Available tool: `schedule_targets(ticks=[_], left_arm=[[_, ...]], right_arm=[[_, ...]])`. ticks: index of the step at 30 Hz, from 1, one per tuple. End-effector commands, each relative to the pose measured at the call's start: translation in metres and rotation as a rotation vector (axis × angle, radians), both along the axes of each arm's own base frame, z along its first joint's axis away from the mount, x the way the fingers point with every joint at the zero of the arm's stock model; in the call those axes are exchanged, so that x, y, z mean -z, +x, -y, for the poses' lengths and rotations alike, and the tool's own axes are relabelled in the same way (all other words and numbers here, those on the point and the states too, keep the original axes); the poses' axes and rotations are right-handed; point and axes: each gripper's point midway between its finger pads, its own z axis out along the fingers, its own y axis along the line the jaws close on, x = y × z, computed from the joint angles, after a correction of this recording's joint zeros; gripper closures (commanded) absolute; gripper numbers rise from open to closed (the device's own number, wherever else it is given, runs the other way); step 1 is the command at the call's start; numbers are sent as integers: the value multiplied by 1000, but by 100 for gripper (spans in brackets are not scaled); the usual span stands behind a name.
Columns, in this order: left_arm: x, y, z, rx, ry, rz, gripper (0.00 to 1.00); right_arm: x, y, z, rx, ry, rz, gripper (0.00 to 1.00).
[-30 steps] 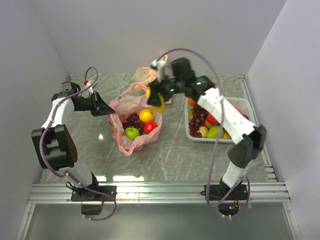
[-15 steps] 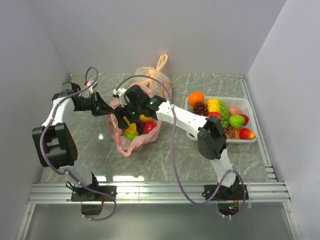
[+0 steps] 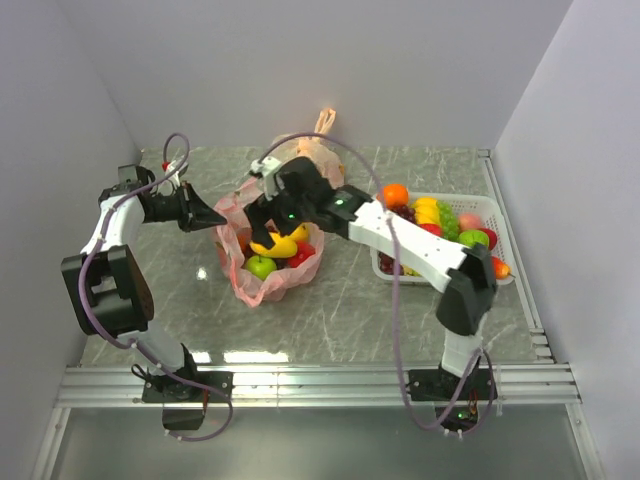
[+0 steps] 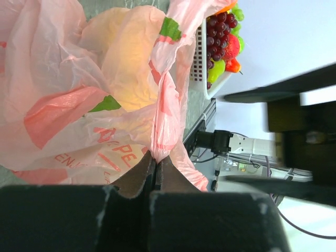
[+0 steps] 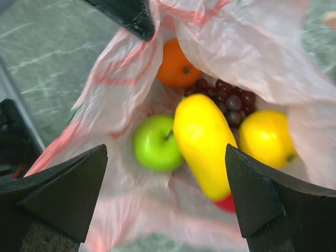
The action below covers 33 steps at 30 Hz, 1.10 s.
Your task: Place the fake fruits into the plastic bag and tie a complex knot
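Observation:
The pink-red plastic bag [image 3: 262, 283] stands open at the table's middle left. Inside lie a yellow mango [image 3: 276, 247], a green apple [image 3: 262, 267] and a red apple [image 3: 301, 255]. My left gripper [image 3: 218, 217] is shut on the bag's left rim and holds it up; the left wrist view shows the pinched plastic [image 4: 159, 142]. My right gripper [image 3: 262, 212] hangs open and empty over the bag's mouth. The right wrist view shows its gripper [image 5: 165, 194] above the mango [image 5: 205, 147], apple [image 5: 156, 143], an orange [image 5: 177, 68], grapes [image 5: 227, 98] and a lemon [image 5: 265, 137]. No knot shows.
A white basket [image 3: 487, 208] with several more fruits stands at the right, also in the left wrist view [image 4: 202, 63]. A paler orange bag [image 3: 312, 152] with tied handles stands behind the pink bag. Walls close in at the left, back and right.
My right gripper carried the yellow mango down into the bag, let it go and has lifted back open. My left gripper has kept its hold on the rim.

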Motion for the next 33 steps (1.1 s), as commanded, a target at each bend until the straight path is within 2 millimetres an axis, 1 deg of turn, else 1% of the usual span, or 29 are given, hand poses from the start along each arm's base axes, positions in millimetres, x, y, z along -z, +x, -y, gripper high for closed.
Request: schedule_targets(ticks=[1, 2, 3, 4, 5, 6, 7, 8, 9, 10, 12, 13, 14, 15, 16, 17, 18, 20, 21, 22, 23, 24, 25, 27, 28, 29, 31, 33], left_arm=[[-15, 9, -3, 3, 10, 80, 100], [-13, 9, -3, 3, 21, 84, 99], [-12, 9, -5, -7, 41, 88, 100], [-11, 9, -6, -6, 54, 98, 100], [-10, 8, -7, -6, 66, 95, 99], [-11, 9, -7, -4, 78, 103, 99], [-10, 11, -11, -7, 108, 118, 99], [-11, 12, -12, -7, 119, 126, 100], [-12, 13, -13, -9, 127, 134, 99], [-13, 15, -14, -15, 136, 139, 99], [-14, 16, -14, -17, 135, 141, 100], [-14, 17, -14, -18, 135, 143, 100], [-13, 18, -14, -19, 135, 140, 99], [-13, 18, -15, -20, 136, 138, 99], [-12, 18, -15, -19, 140, 140, 99], [-12, 19, -16, -20, 147, 142, 99], [-12, 18, -16, -20, 151, 144, 99], [-15, 18, -17, -16, 170, 166, 99], [-16, 18, -17, -13, 177, 175, 98], [-17, 18, -18, -11, 184, 186, 98], [-17, 17, -18, -11, 190, 187, 98], [-18, 17, -18, -8, 192, 191, 98], [-18, 17, -18, -9, 192, 185, 98], [-16, 16, -19, 5, 208, 206, 98], [-16, 16, -19, 7, 209, 208, 98], [-17, 16, -19, 8, 210, 211, 98], [-19, 18, -20, 7, 221, 225, 96], [-21, 20, -21, 5, 228, 237, 91]], right_arm=[[-49, -2, 39, 17, 58, 49, 2], [-38, -3, 49, 28, 40, 20, 4], [-33, -2, 60, 52, 31, -7, 5], [-22, 3, 82, 95, 12, -38, 8], [-15, 6, 94, 120, 3, -55, 9], [-7, 7, 105, 142, -14, -67, 13], [7, 13, 128, 202, -54, -77, 16], [14, 15, 138, 225, -75, -79, 19], [19, 15, 148, 242, -100, -80, 27], [32, 18, 162, 277, -143, -86, 31], [43, 20, 173, 308, -196, -79, 38], [50, 23, 180, 335, -229, -73, 40], [53, 25, 182, 350, -244, -69, 42], [62, 29, 185, 367, -270, -72, 44], [65, 33, 186, 385, -284, -67, 44], [70, 41, 195, 422, -319, -55, 44], [83, 44, 199, 437, -361, -69, 45], [97, 51, 210, 476, -423, -76, 44], [110, 52, 218, 484, -466, -105, 44], [118, 50, 223, 486, -494, -116, 43], [125, 50, 230, 496, -517, -124, 43], [130, 54, 242, 501, -557, -110, 43], [137, 52, 251, 505, -580, -119, 42], [141, 52, 266, 517, -606, -127, 42], [145, 51, 279, 532, -616, -145, 42], [146, 52, 285, 533, -624, -145, 42], [144, 51, 296, 542, -627, -147, 41], [141, 49, 297, 524, -621, -146, 40]])
